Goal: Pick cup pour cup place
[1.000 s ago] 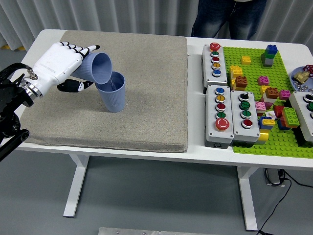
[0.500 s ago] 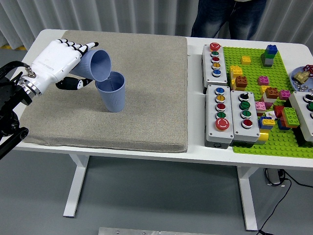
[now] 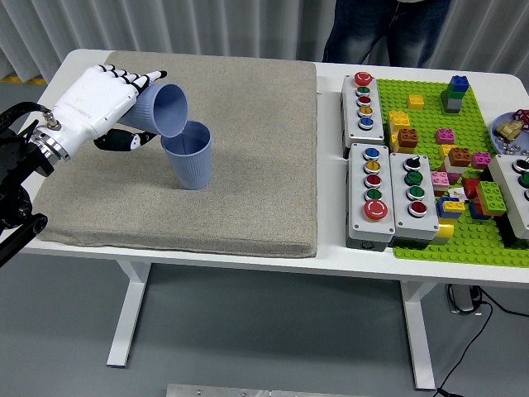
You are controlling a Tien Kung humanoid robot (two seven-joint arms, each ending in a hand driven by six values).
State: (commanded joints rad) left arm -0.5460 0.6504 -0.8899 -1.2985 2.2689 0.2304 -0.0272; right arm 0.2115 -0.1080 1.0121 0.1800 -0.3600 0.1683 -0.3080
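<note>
White left hand (image 3: 92,107) wrapped around tipped blue ribbed plastic cup (image 3: 163,111), mouth over upright blue cup (image 3: 188,155), barely moved since half a second ago

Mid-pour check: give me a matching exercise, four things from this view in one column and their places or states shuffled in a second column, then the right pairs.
Things:
1. Tilted blue ribbed plastic cup
2. Upright blue ribbed plastic cup
3. Green studded building-brick baseplate
4. Grey fabric mat

Places or states:
A. Lies on the table's right side, carrying coloured bricks
B. Stands on the mat, mouth up, under the other cup's rim
C. Held on its side in the white left hand
D. Covers the table's left part, under the cups

Pairs: 1-C, 2-B, 3-A, 4-D
</note>
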